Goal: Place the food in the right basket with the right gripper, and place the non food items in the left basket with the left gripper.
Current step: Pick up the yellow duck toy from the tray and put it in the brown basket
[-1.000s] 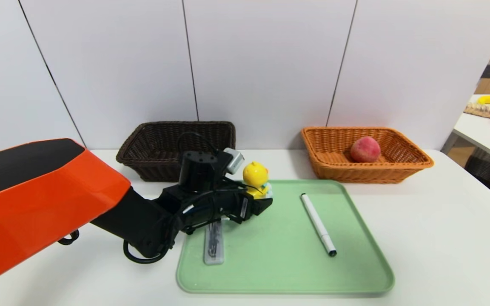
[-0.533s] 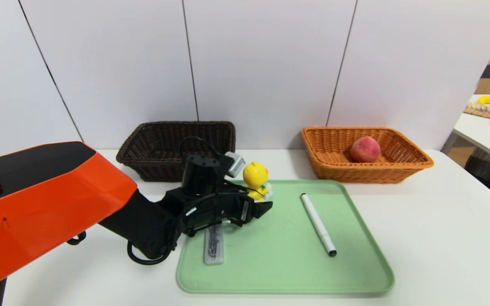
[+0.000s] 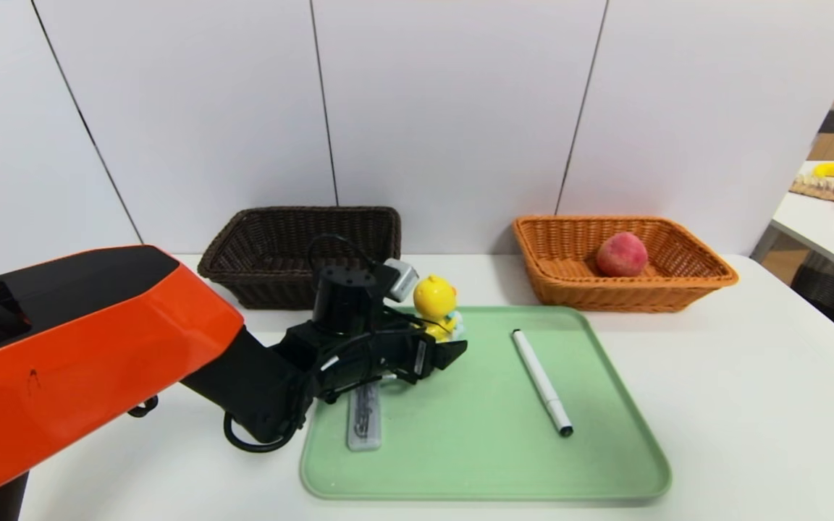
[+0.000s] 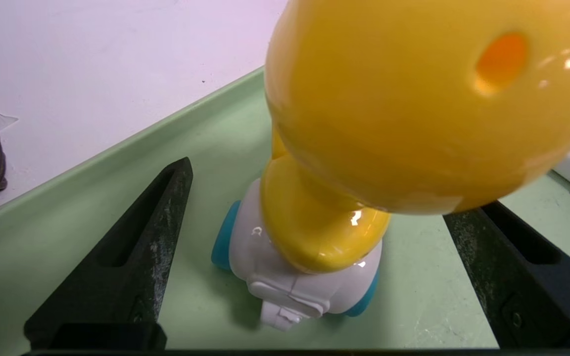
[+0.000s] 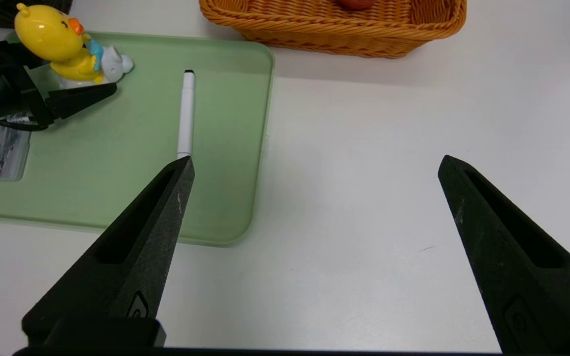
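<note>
Left gripper straddling the duck toy on the tray

The left gripper (image 4: 314,247) sits low over the pale green plastic tray (image 3: 489,463), its jaws spread wide to either side of the glossy yellow duck toy (image 3: 436,307) without touching it. The duck has a big round head, an orange beak and a white base with blue wheels, and stands upright near the tray's far-left corner. The right gripper (image 5: 314,168) hangs open above the white tabletop (image 3: 750,405). Behind stand the dark brown wicker basket (image 3: 301,250) and the orange wicker basket (image 3: 623,289).
</note>
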You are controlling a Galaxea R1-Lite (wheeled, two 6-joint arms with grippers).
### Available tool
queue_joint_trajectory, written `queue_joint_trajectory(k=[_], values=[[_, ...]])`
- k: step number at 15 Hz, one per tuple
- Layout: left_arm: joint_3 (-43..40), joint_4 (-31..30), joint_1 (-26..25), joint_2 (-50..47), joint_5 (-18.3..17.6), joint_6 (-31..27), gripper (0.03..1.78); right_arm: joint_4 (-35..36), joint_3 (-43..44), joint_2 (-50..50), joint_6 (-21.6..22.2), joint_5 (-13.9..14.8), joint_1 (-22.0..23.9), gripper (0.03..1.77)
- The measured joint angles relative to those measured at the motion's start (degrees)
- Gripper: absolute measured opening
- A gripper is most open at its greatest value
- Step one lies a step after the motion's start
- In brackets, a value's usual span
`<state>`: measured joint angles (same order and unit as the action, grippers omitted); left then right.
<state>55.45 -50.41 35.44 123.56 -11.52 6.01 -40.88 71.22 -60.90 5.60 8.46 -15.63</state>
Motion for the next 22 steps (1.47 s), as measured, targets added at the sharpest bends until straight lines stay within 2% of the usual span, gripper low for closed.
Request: queue_joint_trajectory(k=[21,22], values=[[2.73,-1.68,0.89,2.68,0.20,-0.06,1.69,0.06,-0.88,0.10,-0.09,-0.02,0.00,1.70],[2.91,-1.73,0.89,2.95,0.30,-0.01,1.58,0.06,-0.93,0.10,-0.11,-0.04,0.00,1.70]])
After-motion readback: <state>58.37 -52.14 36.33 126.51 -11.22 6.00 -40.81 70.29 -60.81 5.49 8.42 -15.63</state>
